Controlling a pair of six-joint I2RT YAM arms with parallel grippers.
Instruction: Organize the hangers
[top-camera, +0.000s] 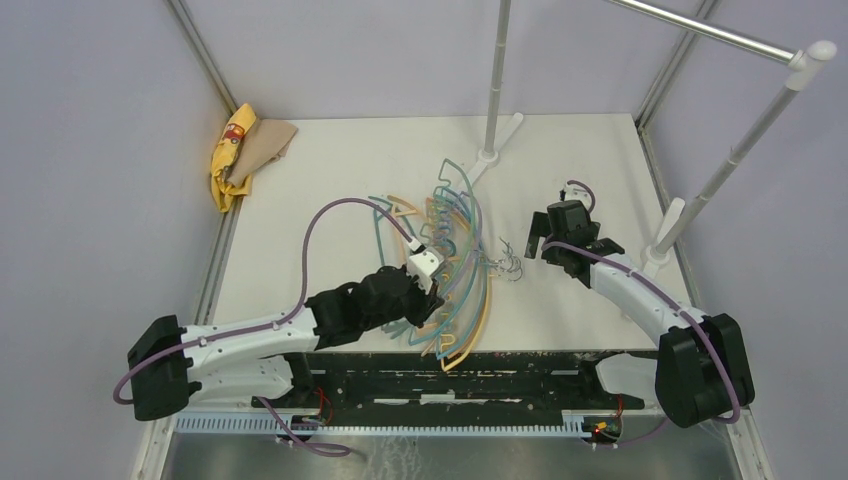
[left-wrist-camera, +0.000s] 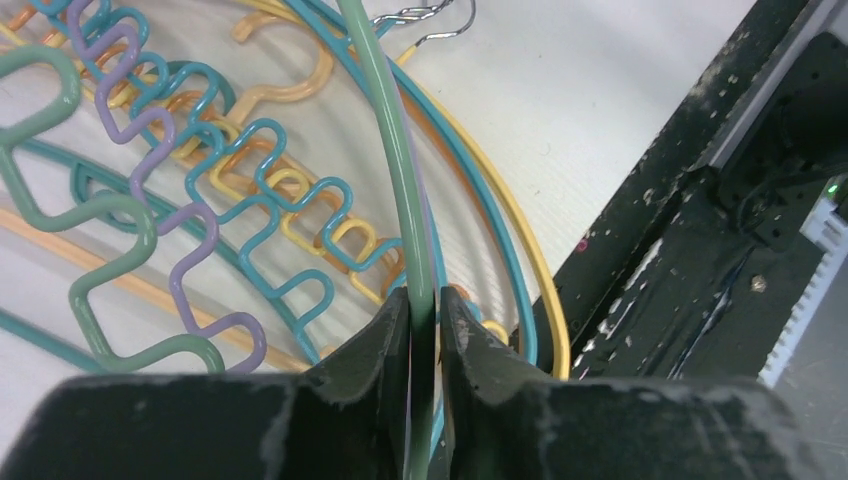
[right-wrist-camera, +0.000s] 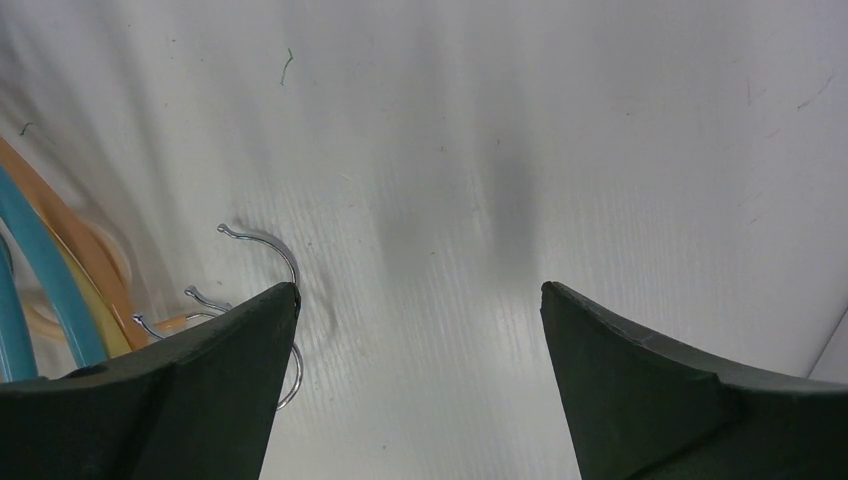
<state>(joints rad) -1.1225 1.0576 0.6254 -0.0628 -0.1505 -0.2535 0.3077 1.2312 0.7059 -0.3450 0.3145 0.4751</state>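
Observation:
A pile of hangers (top-camera: 455, 262) in teal, tan-orange, lilac and pale green lies fanned out at the table's middle, with their metal hooks (top-camera: 506, 262) pointing right. My left gripper (top-camera: 430, 292) sits over the pile's near left side. In the left wrist view the left gripper (left-wrist-camera: 425, 302) is shut on the smooth bar of a pale green hanger (left-wrist-camera: 398, 170), which runs up between the fingers above the others. My right gripper (top-camera: 545, 238) hovers just right of the hooks. It stands open (right-wrist-camera: 420, 292) over bare table, with metal hooks (right-wrist-camera: 272, 250) by its left finger.
A yellow-and-tan cloth (top-camera: 243, 150) lies at the back left corner. A clothes rack stands at the back right: one upright pole (top-camera: 497, 80), a slanted pole (top-camera: 742, 148) and a top rail (top-camera: 715, 33). A black mounting rail (top-camera: 450, 375) runs along the near edge.

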